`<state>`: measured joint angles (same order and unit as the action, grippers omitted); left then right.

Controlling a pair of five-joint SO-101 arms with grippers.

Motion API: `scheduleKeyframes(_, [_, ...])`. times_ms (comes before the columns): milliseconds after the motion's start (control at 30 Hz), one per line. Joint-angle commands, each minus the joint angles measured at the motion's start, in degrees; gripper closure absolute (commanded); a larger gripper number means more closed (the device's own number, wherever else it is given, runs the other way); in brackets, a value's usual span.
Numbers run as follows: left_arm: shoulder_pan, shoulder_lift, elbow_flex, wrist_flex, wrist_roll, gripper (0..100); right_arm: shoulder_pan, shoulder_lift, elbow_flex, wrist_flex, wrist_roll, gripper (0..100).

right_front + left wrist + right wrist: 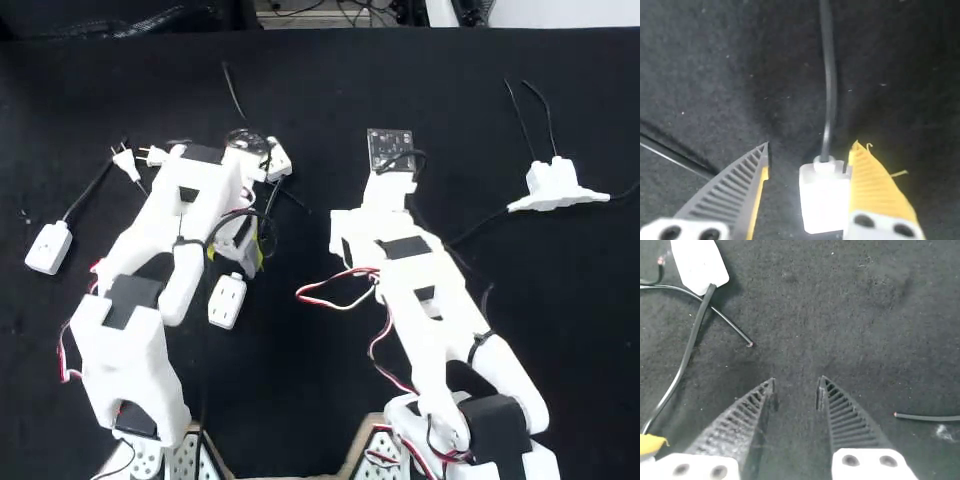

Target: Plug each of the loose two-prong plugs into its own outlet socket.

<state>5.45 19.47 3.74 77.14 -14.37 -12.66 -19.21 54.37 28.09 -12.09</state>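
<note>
No text, label, number or sign can be read. The outlet socket, between the fingers of the left gripper (810, 146), shows a white face with dark slots. A small dark board (389, 149) at the far end of the right arm (430, 300) bears pale specks, too small to tell as print.
</note>
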Motion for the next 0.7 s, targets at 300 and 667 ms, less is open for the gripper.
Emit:
scheduleKeyframes(300, [-5.1, 0.0, -0.6, -0.7, 11.8, 97, 1.1, -2.6, -4.9, 0.0, -0.3, 87.3])
scheduleKeyframes(667, [-5.6, -14.7, 3.2, 5.6, 13.5, 97, 1.0, -2.5, -4.9, 0.0, -0.3, 87.3])
